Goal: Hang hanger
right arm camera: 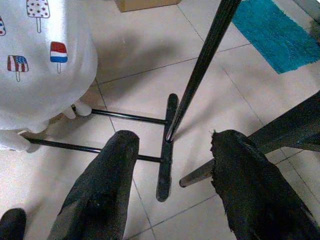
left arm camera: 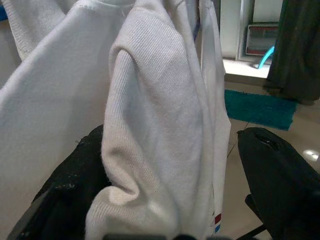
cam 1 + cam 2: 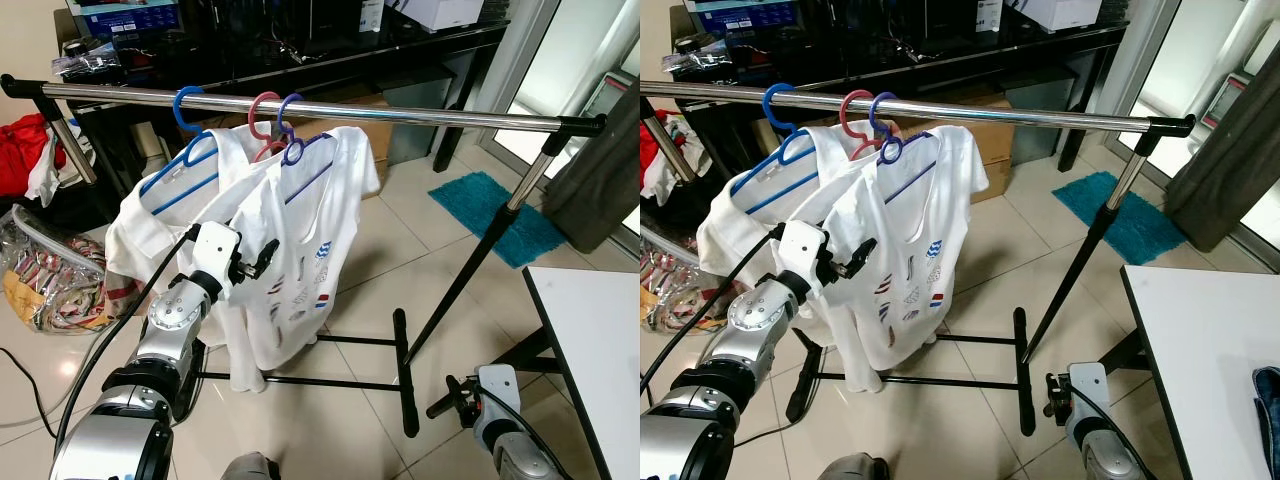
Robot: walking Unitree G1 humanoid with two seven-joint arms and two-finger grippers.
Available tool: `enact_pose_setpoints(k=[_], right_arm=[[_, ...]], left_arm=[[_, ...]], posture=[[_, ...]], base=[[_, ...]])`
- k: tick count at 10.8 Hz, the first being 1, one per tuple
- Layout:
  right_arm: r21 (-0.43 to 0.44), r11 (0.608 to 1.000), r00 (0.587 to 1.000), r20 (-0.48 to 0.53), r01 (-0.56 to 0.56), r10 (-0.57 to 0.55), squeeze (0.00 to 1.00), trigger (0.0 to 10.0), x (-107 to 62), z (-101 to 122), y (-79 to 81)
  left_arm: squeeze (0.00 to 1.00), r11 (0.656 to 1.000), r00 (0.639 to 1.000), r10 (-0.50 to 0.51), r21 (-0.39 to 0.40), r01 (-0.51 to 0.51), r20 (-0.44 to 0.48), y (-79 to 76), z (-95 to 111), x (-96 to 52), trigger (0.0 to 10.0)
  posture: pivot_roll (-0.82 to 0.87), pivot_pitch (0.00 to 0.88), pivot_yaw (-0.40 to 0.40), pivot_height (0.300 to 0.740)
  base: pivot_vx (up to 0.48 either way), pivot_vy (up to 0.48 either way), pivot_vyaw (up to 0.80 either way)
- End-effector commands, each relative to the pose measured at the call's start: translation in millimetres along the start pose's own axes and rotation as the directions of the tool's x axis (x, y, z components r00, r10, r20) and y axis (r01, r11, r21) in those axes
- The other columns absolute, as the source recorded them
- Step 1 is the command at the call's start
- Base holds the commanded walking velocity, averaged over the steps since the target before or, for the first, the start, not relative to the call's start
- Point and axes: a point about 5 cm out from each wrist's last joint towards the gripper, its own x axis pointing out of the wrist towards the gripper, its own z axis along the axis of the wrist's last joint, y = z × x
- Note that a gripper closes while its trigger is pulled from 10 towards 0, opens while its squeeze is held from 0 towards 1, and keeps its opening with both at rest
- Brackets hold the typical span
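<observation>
Hanger hooks first: three of them sit on the chrome rail [image 3: 420,113], a blue hanger [image 3: 186,108], a pink hanger [image 3: 264,112] and a purple hanger [image 3: 288,125] crowded together left of the rail's middle, white shirts draped below. Now the left gripper [image 3: 258,258]: it is raised into the cloth, and the left wrist view has its black fingers [image 2: 277,175] spread wide with a fold of the white ribbed shirt [image 2: 150,125] running between them, so open around fabric, not clamped. From that gripper the hooks lie up and slightly to the right, and the rail's long axis runs side to side across the robot's front, so any seating move would be a lift toward the bar. The right gripper [image 3: 447,398] hangs low by the rack's black foot [image 1: 166,150], fingers apart, holding nothing, well away from the shirts. Left arm is plainly the nearer one; I judge the popsicle-print shirt [image 3: 300,250] and its purple hook are its business.
</observation>
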Motion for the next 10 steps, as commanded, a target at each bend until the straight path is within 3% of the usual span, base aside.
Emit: enact_pose_setpoints(k=[1,3,5,6,7,8,9,10], right_arm=[[0.005,1.0,1.0,0.021,-0.016,0.016,0.0,10.0,1.0,3.5,0.4],[-0.045,0.981,0.972,0.139,-0.186,0.191,0.0,10.0,4.5,20.0,20.0],[-0.014,0.974,0.94,0.259,-0.225,0.221,0.0,9.9,10.7,42.3,26.0],[-0.011,0.965,0.916,0.314,-0.261,0.251,0.0,7.1,12.0,52.1,29.4],[-0.011,0.952,0.879,0.38,-0.306,0.287,0.0,1.1,12.2,63.4,32.7],[-0.011,0.944,0.854,0.422,-0.33,0.303,0.0,0.0,11.8,70.8,34.2],[-0.012,0.934,0.821,0.472,-0.357,0.32,0.0,9.8,11.5,81.9,36.8],[-0.019,0.927,0.803,0.493,-0.374,0.335,0.0,10.0,10.9,86.7,39.1]], left_arm=[[0.0,1.0,1.0,-0.005,0.018,0.005,-0.005,1.3,3.5,3.8,10.0],[0.0,1.0,1.0,0.005,0.025,-0.004,-0.014,3.2,3.1,3.6,10.0],[0.0,1.0,1.0,0.008,0.028,-0.007,-0.016,3.3,3.0,3.9,10.0],[0.0,1.0,1.0,0.008,0.03,-0.007,-0.017,3.4,3.3,4.4,10.0],[0.0,0.999,1.0,0.009,0.033,-0.008,-0.019,3.7,3.7,4.8,10.0],[0.0,0.999,1.0,0.009,0.035,-0.008,-0.02,4.1,3.8,5.0,10.0],[0.0,0.999,1.0,0.005,0.034,-0.005,-0.022,4.1,3.8,5.1,4.0],[0.0,1.0,1.0,-0.002,0.027,0.003,-0.021,3.5,3.7,5.1,0.0]], posture=[[0.16,0.02,-0.012,0.74],[0.16,0.016,-0.012,0.74],[0.16,0.015,-0.011,0.74],[0.16,0.012,-0.007,0.74],[0.15,0.01,-0.004,0.74],[0.15,0.01,-0.004,0.74],[0.15,0.01,-0.001,0.74],[0.15,0.011,-0.002,0.74]], base=[[0.0,0.0,0.0],[0.0,0.0,0.0],[0.0,0.0,0.0],[0.0,0.0,0.0],[0.0,0.0,0.0],[0.0,0.0,0.0],[0.0,0.0,0.0],[0.0,0.0,0.0]])
